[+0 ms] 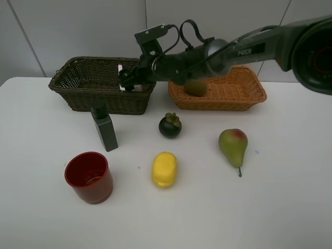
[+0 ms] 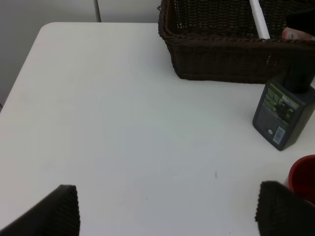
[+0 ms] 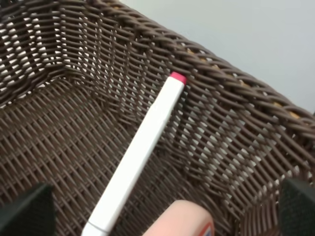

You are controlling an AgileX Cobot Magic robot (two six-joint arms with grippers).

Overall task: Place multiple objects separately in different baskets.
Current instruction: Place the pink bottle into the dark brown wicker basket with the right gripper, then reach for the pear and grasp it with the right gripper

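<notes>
The right gripper (image 1: 128, 79) hung over the right end of the deep, dark-brown woven wicker basket (image 1: 78, 98), jaws spread wide and holding nothing. Inside the basket beneath it, the long white pink-tipped marker (image 3: 140, 152) leaned slantwise against the wall beside a pale pink bottle (image 3: 182, 219). The left gripper (image 2: 170, 209), likewise spread and empty, hovered well out from the basket's front. The dark green rectangular bottle (image 1: 105, 128) stood upright just before the basket, probably nearer the right gripper.

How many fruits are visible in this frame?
4: kiwi in the orange basket; mangosteen, lemon and pear on the table. The right arm may hide more.
</notes>
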